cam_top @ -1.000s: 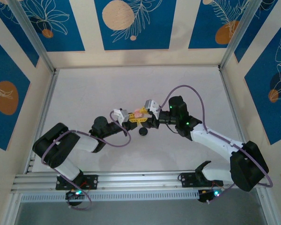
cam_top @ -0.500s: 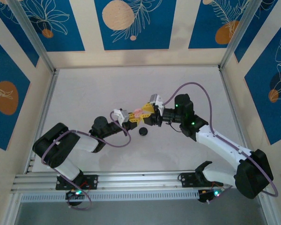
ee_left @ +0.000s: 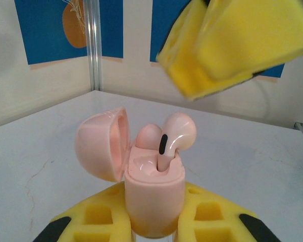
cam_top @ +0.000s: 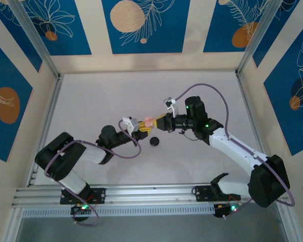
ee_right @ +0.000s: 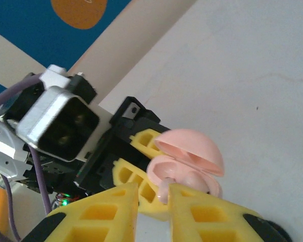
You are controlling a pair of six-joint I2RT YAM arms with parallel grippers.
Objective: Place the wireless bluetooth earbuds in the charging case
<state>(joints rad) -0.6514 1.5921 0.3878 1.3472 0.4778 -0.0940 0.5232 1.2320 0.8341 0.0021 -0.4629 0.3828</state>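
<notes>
My left gripper (cam_top: 141, 127) is shut on the base of a pale pink charging case (ee_left: 154, 194), held upright with its round lid (ee_left: 101, 143) swung open to the left. One pink earbud (ee_left: 148, 136) sits low in its well. A second pink earbud (ee_left: 178, 132) stands with its stem in the other well and its head above the rim. My right gripper (cam_top: 159, 122) hovers just right of the case. Its yellow fingers (ee_left: 232, 45) hang above the standing earbud, apart from it. In the right wrist view a narrow gap (ee_right: 154, 201) remains between its jaws, which hold nothing; the earbud (ee_right: 164, 190) shows just beyond.
A small black round object (cam_top: 154, 141) lies on the white table (cam_top: 116, 96) just in front of the two grippers. Padded walls and metal posts (cam_top: 43, 50) enclose the table on the sides and the back.
The right gripper's jaws have drawn much closer together, and it has backed slightly right of the case and levelled out. The left gripper and the case have stayed put.
</notes>
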